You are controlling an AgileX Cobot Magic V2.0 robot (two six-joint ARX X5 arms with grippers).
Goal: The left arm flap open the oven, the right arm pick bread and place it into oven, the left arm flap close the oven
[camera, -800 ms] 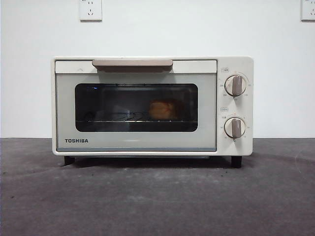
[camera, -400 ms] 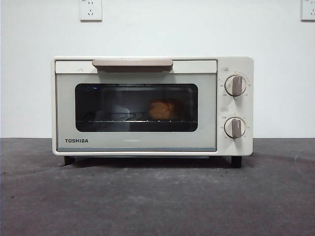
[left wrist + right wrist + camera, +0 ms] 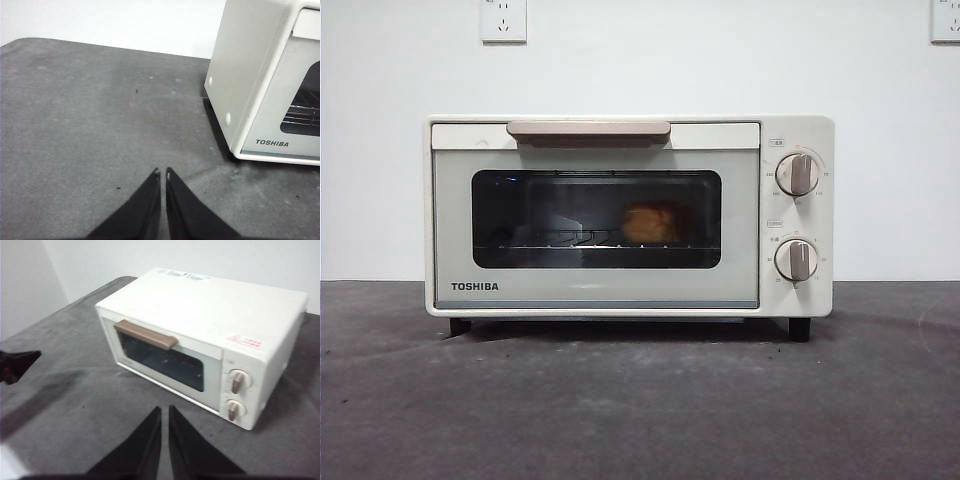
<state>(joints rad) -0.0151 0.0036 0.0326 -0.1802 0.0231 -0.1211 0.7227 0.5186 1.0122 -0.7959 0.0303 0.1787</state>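
Evidently the bread [image 3: 653, 224] sat on the rack inside the shut TOSHIBA toaster oven [image 3: 595, 295]; the left gripper [image 3: 161, 173] and right gripper [image 3: 165, 410] hung pressed together, empty; a poorly latched door might drop open.

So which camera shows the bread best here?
The front view: the bread sits on the wire rack behind the closed oven door's window, right of centre. The left wrist view catches only a corner of the oven and a slice of rack; the right wrist view shows the whole oven, but its window is too dark.
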